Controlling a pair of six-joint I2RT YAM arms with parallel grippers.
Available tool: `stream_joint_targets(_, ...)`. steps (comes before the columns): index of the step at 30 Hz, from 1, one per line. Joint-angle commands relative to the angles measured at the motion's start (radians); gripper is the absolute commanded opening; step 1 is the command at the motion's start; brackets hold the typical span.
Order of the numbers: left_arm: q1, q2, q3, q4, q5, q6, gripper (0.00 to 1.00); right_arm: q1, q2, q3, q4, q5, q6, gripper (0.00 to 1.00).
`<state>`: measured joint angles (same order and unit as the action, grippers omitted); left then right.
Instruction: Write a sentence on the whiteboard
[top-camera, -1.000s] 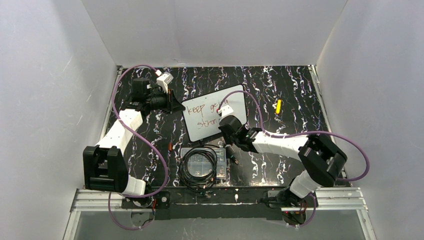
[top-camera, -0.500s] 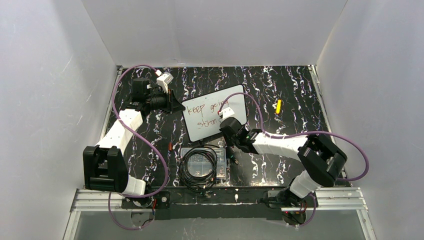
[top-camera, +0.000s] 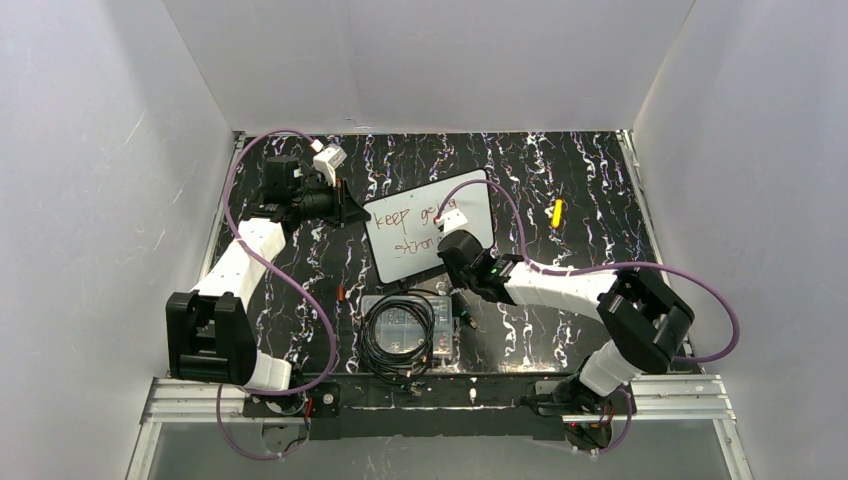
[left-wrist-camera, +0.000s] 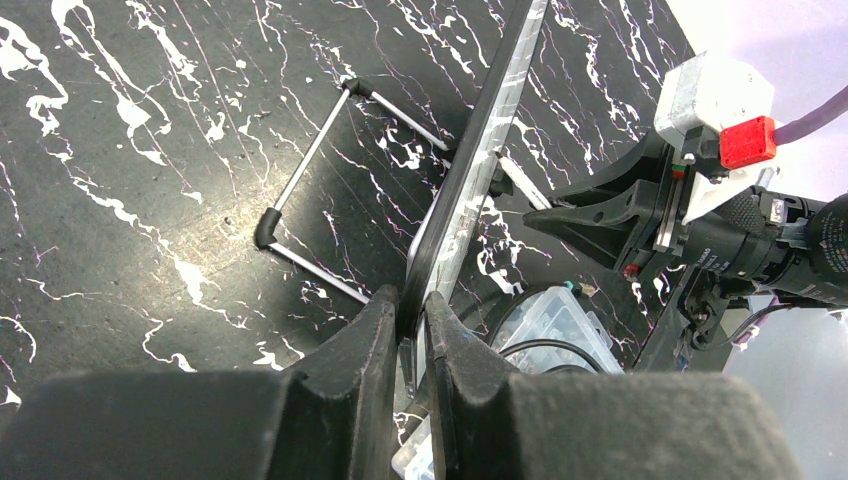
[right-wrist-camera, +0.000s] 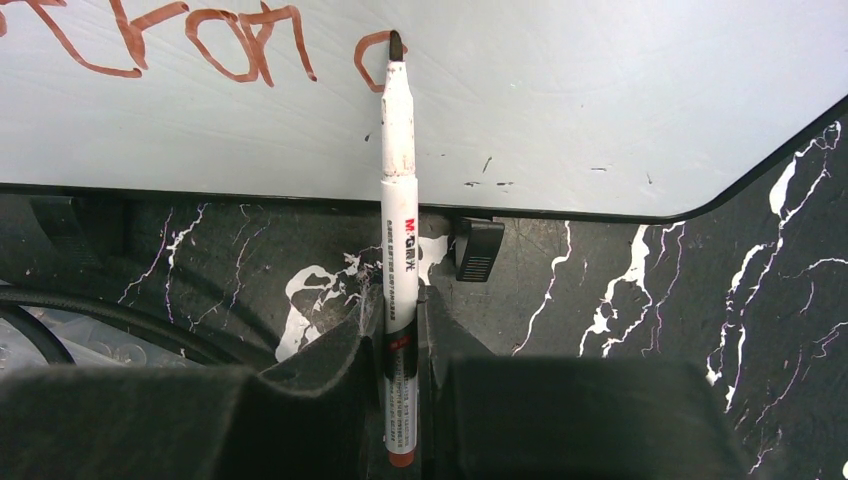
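The whiteboard (top-camera: 425, 225) stands tilted at the table's middle, and my left gripper (left-wrist-camera: 410, 300) is shut on its left edge, seen edge-on (left-wrist-camera: 480, 170) in the left wrist view. The sentence (top-camera: 408, 230) runs in reddish-brown marker over two lines, partly hidden by my right wrist. My right gripper (right-wrist-camera: 400, 320) is shut on a white marker (right-wrist-camera: 398, 200). The marker's dark tip touches the whiteboard (right-wrist-camera: 600, 100) at a small curved stroke just right of the letters "tron" (right-wrist-camera: 240, 45).
A clear plastic box with coiled black cable (top-camera: 405, 330) lies just in front of the board. A yellow object (top-camera: 557, 212) lies to the right and a small reddish piece (top-camera: 341, 293) to the left. The board's wire stand (left-wrist-camera: 310, 190) and black foot (right-wrist-camera: 478, 248) rest on the table.
My right wrist shifted slightly back and forth over the board's lower right part with the marker in it. The left arm and the board stayed still.
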<state>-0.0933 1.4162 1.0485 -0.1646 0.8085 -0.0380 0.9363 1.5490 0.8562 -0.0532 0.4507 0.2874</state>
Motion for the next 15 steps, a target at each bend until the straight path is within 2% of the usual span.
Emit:
stream_joint_targets(1,0.012,-0.033,0.038,0.013,0.009,0.0,0.0,-0.004,-0.001,0.032,0.012,0.019,-0.002,0.01)
stream_joint_targets(15,0.012,-0.032,0.038,0.015,0.011,0.0,0.0,-0.002,-0.002,-0.047,-0.018,-0.05,0.055,0.01)
